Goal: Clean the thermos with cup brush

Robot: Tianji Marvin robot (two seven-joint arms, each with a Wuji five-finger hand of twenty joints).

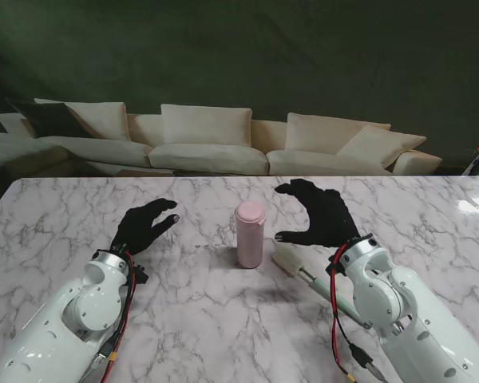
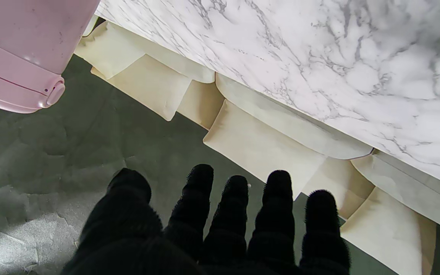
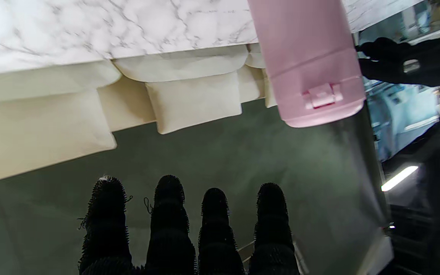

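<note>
Stand view: the pink cylindrical thermos point(image 1: 250, 234) stands upright, lid closed, mid-bench between both hands. The right hand point(image 1: 319, 211), spread and empty, hovers over the white-handled cup brush point(image 1: 299, 267) lying beside it; the left hand point(image 1: 144, 223) is likewise empty.

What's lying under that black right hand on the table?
A pale cup brush lies on the marble table beneath the right hand, nearer to me than the pink thermos. Its handle end disappears under the wrist.
</note>
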